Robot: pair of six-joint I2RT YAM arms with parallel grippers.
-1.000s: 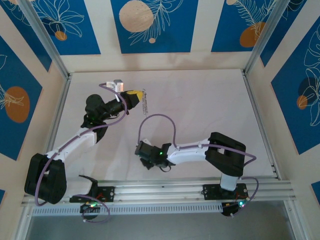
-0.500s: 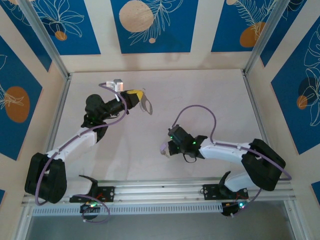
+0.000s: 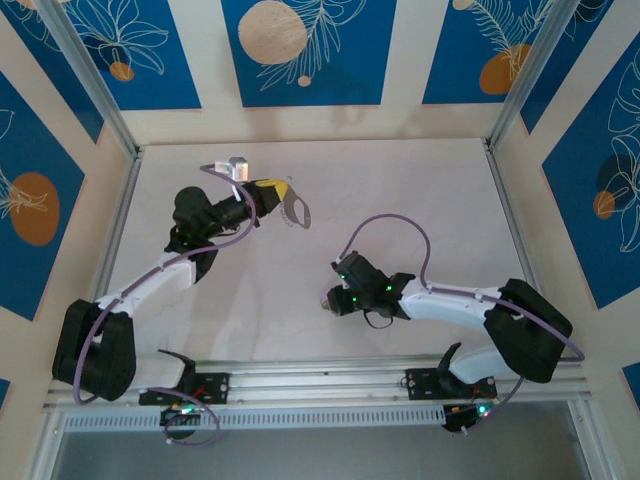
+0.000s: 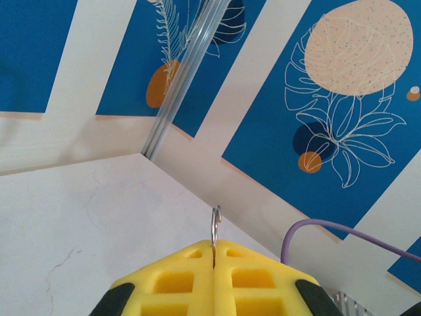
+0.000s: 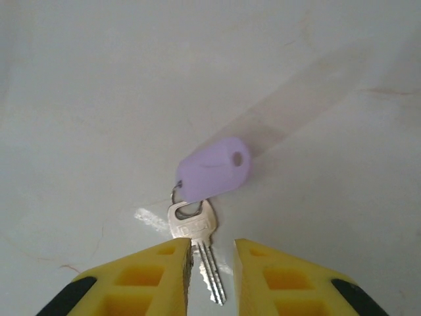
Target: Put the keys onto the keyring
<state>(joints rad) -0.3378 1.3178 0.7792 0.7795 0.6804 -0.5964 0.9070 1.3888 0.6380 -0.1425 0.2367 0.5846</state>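
Lilac key [image 5: 209, 172] lies at right claw's [image 5: 212, 247] parted tips; left claw [image 4: 214, 245] pinches keyring [image 3: 294, 211].

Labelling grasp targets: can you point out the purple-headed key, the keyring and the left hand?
purple-headed key [image 5: 214, 170]: right wrist view, on its plastic head.
keyring [image 4: 214, 226]: left wrist view, on the wire poking out of the hand.
left hand [image 3: 280, 191]: top view, between its yellow fingertips.
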